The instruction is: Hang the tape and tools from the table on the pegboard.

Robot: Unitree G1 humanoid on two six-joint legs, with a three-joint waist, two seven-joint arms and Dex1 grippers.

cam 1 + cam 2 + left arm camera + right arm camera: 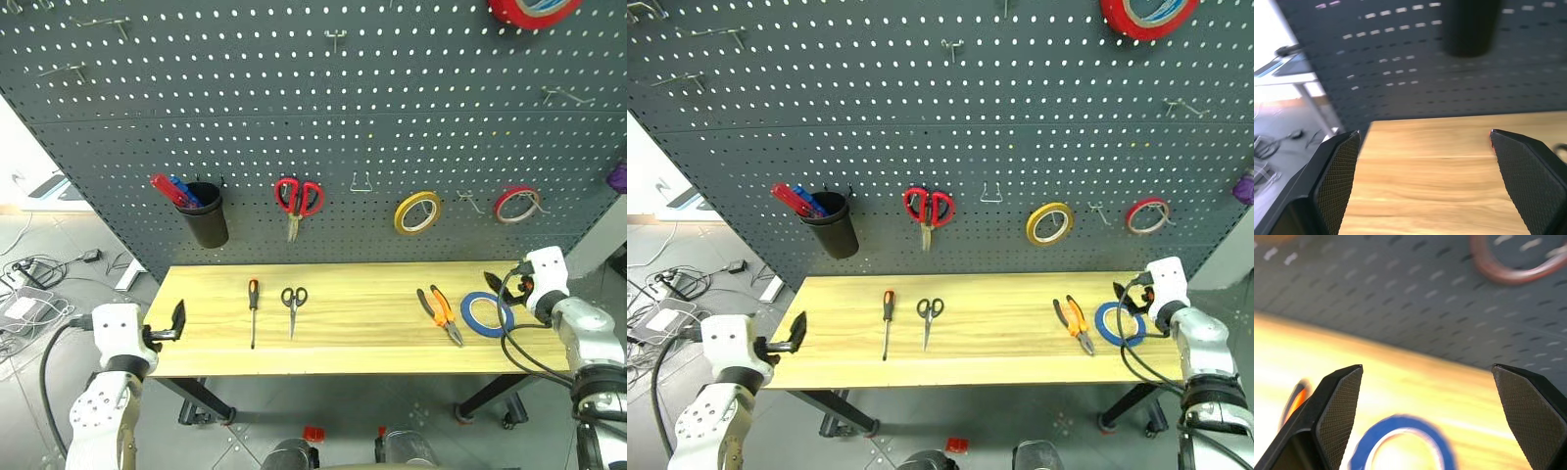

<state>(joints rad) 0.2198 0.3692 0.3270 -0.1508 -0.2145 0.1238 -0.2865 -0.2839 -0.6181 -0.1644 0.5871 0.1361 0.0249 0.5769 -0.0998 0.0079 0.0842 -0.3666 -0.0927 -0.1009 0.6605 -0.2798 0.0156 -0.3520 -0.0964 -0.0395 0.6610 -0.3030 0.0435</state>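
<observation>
Where pegboard (313,147) hangs: cup (205,216) w/ pens (174,191).

Table (372,323) showing smooth light wood; pegboard (294,127) looking matt grey, perhaps metal; fingers (1337,181) showing rough cross-hatched black pads.

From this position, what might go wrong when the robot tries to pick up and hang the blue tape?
1. The thin flat blue tape ring lies flush on the light wood table, so the open right end effector may slide over it.
2. The orange-handled pliers lie close beside the ring and might get pushed.
3. The thin metal hook on the dark grey pegboard is small, so the ring could miss it.
</observation>
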